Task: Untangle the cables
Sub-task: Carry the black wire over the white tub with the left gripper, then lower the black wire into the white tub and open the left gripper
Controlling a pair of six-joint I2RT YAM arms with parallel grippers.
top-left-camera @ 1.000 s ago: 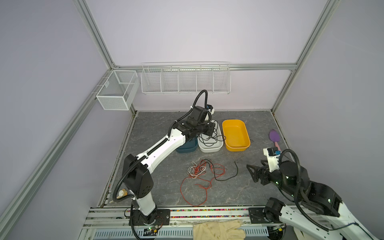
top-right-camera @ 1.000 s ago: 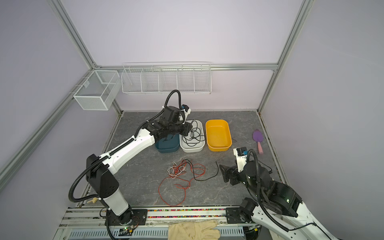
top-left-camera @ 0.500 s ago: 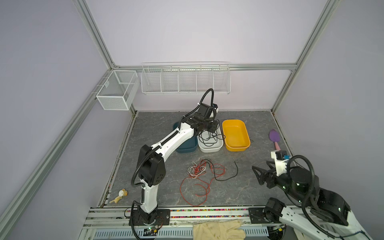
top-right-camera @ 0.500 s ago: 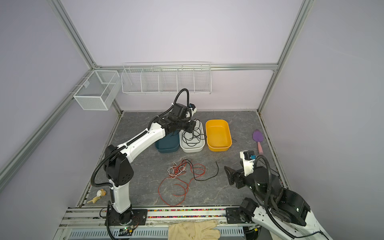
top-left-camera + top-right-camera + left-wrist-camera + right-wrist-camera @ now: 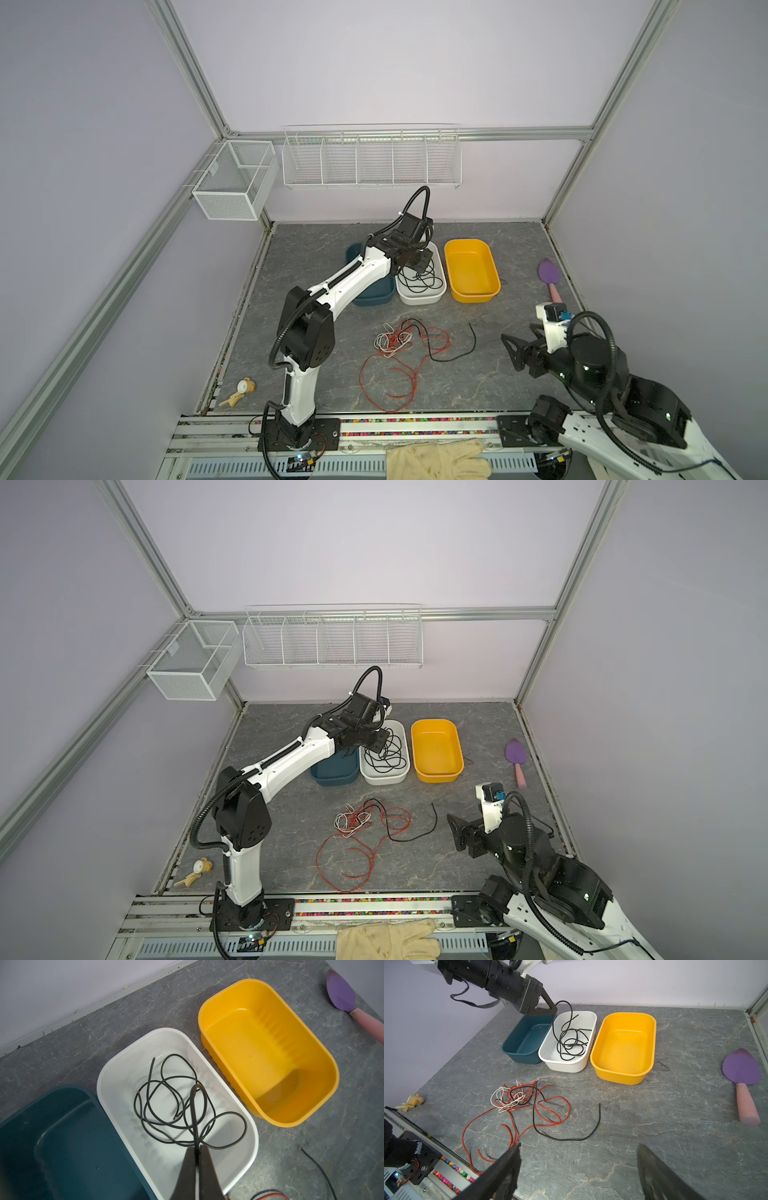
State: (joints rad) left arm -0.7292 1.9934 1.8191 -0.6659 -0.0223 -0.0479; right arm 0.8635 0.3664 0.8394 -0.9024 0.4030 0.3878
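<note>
Clamping a thin black cable [image 5: 194, 1105] between pads pressed together, the left hand [image 5: 197, 1149] stands over the white bin [image 5: 122, 1068], just above the middle of the frame in both top views; the cable arcs out of the grip and drops into the bin onto loose black coils [image 5: 176, 1055]. Right hand [image 5: 578, 1147] hangs at the lower right of both top views, jaws wide apart and empty, well apart from the work. Other cables lie as a tangle [image 5: 392, 340] on the counter [image 5: 311, 257] at mid-frame, below the bins: white loops [image 5: 496, 1095] knotted with red-orange wire [image 5: 558, 1097] and one black strand [image 5: 571, 1139] that trails rightward to a free end. Judgement: every wire is light, limp and somewhat springy, keeping its curl; it would slip through a loose pinch and drag its neighbours if pulled hard. Recommended hold: a firm pinch close to a free end, the black strand's open tail being the plainest, with the knot pinned by the second hand. Risk noted: lifting from mid-length would likely raise the whole clump together.
</note>
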